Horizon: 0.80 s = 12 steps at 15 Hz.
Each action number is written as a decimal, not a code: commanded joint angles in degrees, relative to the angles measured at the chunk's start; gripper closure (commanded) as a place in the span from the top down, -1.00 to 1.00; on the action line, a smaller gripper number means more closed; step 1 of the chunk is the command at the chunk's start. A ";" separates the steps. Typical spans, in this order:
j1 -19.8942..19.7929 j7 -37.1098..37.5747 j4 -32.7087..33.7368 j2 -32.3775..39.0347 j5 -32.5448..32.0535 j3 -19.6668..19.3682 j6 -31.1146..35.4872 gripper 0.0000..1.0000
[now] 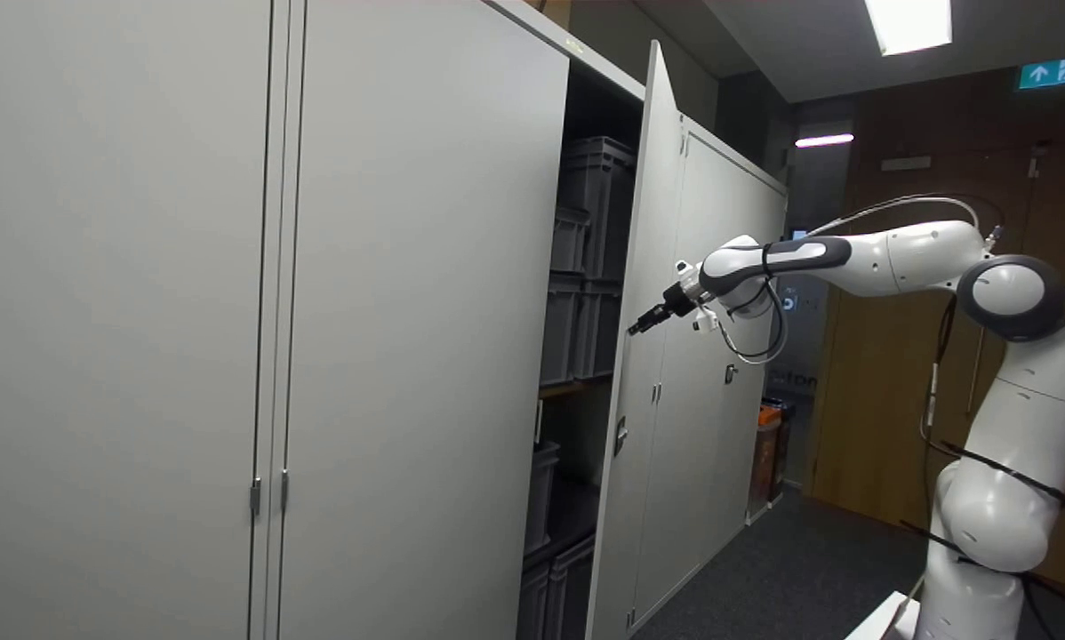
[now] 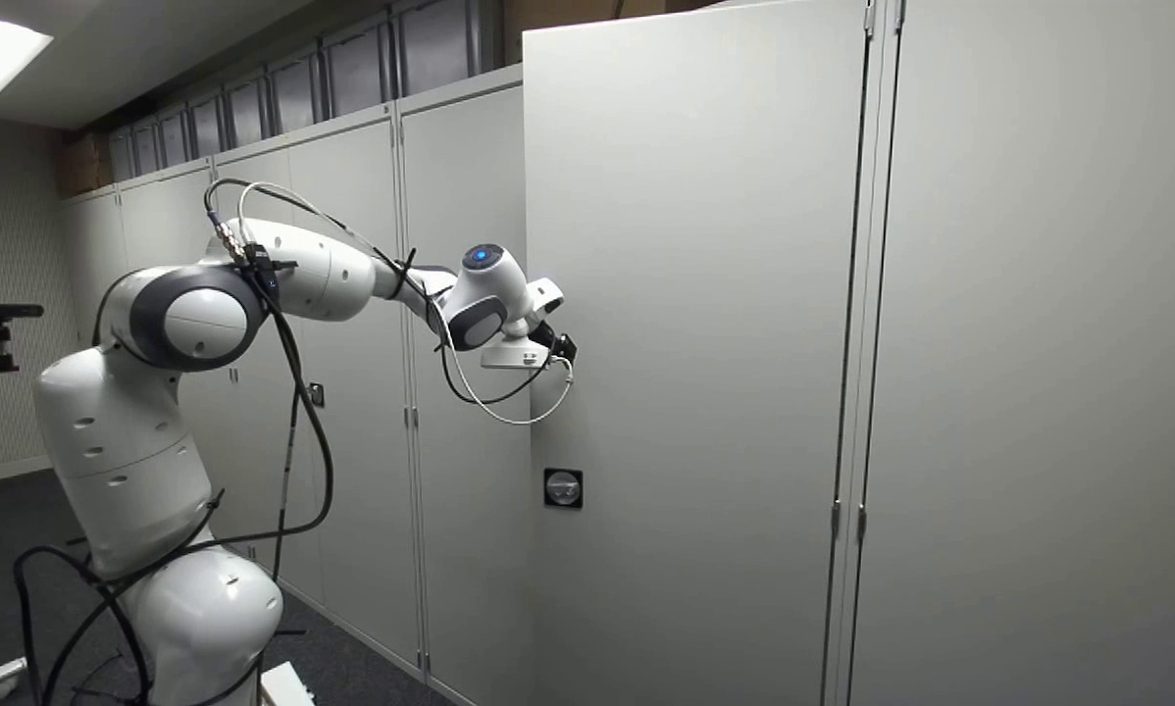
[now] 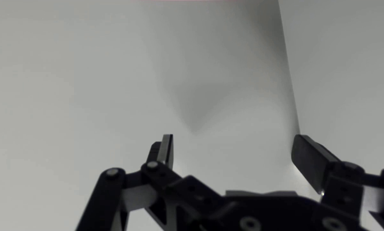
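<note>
End effector (image 3: pixel 235 150) spread wide, nr ajar cab. door (image 2: pixel 705 343) part-blocking grey bins (image 1: pixel 604 213); handle (image 2: pixel 563 488) below.

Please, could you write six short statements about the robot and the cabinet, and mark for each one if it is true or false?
1. The cabinet door nearest to the gripper stands open. True.
2. The gripper is shut. False: in the wrist view its fingers stand apart.
3. The gripper is higher than the handle of this door. True, in both exterior views.
4. This door is dark brown. False: it is light grey.
5. Grey crates show in the opening beside this door. True.
6. All these crates stand on one level. False: they stand at several levels.
</note>
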 commanded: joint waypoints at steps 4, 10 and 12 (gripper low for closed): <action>1.08 -2.54 5.15 4.43 3.39 -0.60 1.00 1.00; 0.96 -2.41 7.90 6.90 4.12 -0.40 0.48 1.00; 0.91 -2.21 8.87 7.76 4.07 -0.31 0.31 1.00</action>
